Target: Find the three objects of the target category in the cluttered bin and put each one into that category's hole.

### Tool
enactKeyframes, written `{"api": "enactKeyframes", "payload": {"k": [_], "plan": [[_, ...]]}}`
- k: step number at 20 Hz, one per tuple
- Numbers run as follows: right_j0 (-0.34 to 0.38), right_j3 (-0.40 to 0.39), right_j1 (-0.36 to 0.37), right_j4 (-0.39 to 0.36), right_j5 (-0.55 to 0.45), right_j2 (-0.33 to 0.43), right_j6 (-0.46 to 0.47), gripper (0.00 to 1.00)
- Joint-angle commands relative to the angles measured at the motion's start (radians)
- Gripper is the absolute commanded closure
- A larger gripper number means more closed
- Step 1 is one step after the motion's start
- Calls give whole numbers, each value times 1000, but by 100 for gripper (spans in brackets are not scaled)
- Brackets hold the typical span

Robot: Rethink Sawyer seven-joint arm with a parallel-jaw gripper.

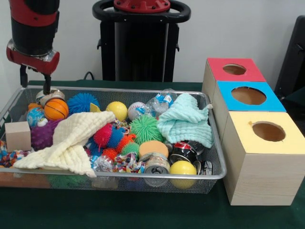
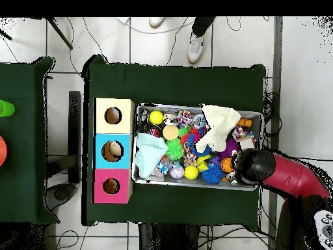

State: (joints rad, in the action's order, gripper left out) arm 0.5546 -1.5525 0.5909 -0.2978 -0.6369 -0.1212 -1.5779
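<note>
the arm's fingers dip into the upper-left corner of the bin in the front view, beside a small basketball; whether they are open or closed, i cannot tell. the hole sits in the red-topped box at upper right, on the green bench.

Silver wire-mesh bin; pale matt wooden boxes.

Red arm upright, pincer pointing down, fingers seemingly apart
</note>
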Motion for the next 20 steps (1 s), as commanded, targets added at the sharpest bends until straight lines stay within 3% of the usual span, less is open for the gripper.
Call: {"api": "enactKeyframes", "payload": {"k": [1, 14, 20], "plan": [[18, -20, -59, -49, 82, 106, 4, 0], [45, -33, -108, -69, 181, 119, -6, 0], [6, -50, -132, -123, 273, 70, -62, 0]]}}
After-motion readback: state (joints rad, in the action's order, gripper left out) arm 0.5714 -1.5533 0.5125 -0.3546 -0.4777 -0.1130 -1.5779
